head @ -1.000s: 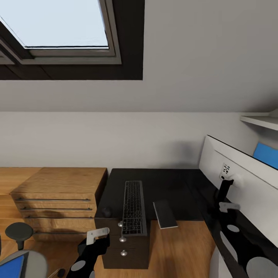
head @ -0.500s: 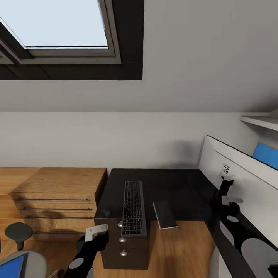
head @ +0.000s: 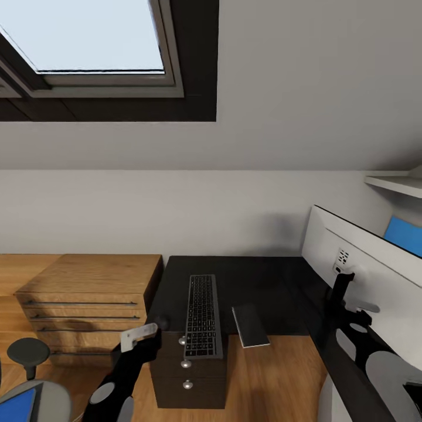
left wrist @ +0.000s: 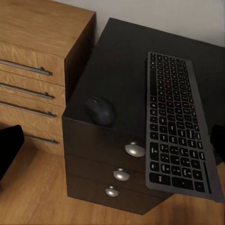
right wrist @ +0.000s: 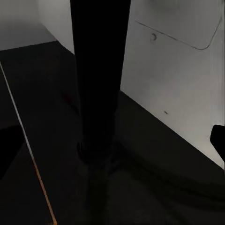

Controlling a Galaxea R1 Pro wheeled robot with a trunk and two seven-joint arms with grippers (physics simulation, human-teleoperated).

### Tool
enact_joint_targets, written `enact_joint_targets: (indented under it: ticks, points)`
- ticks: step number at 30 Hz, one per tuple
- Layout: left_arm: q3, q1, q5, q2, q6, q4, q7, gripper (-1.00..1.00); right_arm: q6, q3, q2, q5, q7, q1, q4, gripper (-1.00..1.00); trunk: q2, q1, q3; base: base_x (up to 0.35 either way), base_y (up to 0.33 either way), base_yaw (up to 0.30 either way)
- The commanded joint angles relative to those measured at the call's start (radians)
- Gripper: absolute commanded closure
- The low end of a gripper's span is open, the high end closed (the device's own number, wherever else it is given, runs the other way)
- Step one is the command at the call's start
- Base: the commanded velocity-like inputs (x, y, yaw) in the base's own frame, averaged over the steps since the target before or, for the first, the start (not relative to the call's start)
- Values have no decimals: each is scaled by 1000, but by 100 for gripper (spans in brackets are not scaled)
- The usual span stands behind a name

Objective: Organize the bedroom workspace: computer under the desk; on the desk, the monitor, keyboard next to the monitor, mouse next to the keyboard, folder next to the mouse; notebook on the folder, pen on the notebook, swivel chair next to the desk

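My left gripper point(head: 139, 338) hangs open and empty near the desk point(head: 246, 281) corner, mouse point(left wrist: 99, 110) dead ahead beside the keyboard point(head: 203, 315), whose length runs away from me. Right gripper point(head: 358, 307) by the monitor point(head: 375, 266) stand: grip unclear.

The keyboard point(head: 203, 316) lies lengthwise on the desk point(head: 246, 278) above the drawer unit point(head: 189, 375), its near end reaching the desk's front edge, with the mouse point(head: 160, 322) just to its left near the front corner and the notebook point(head: 251, 324) to its right, jutting past the front edge. Left of the desk stands the wooden dresser point(head: 91, 305) against the wall, and before it, lower left, the swivel chair point(head: 29, 398) with the folder point(head: 16, 405) on its seat. The monitor point(head: 375, 275) stands on the desk's right wing, its stand point(right wrist: 98, 79) rising from the desktop, a shelf point(head: 398, 184) on the wall above it.
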State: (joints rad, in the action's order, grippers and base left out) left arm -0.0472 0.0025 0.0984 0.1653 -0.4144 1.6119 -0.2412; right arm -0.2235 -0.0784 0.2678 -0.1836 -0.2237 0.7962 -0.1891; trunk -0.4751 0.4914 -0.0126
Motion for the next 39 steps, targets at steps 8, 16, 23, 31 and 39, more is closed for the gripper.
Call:
enact_joint_targets:
  ticks: [8, 16, 23, 31, 39]
  points:
    - [0, 4, 18, -20, -4, 7, -9, -100, -57, -11, -31, 13, 6, 0, 4, -100, -1, 1, -1, 0, 0, 0]
    - [0, 4, 18, -21, -4, 6, -9, -100, -66, -12, -72, 21, -2, 0, -1, -100, -1, 1, -1, 0, 0, 0]
    - [0, 4, 18, -21, -4, 7, -9, -100, -67, -14, -71, 23, -2, 0, 0, -100, -1, 1, -1, 0, 0, 0]
    - [0, 3, 17, -21, -4, 7, -9, -100, -82, -15, -67, 22, -2, 0, 0, -100, -1, 1, -1, 0, 0, 0]
    - [-1, 4, 18, -19, -2, 8, -10, -100, -129, -14, -63, 22, -2, 0, 3, -100, -36, 20, -17, 0, 0, 0]
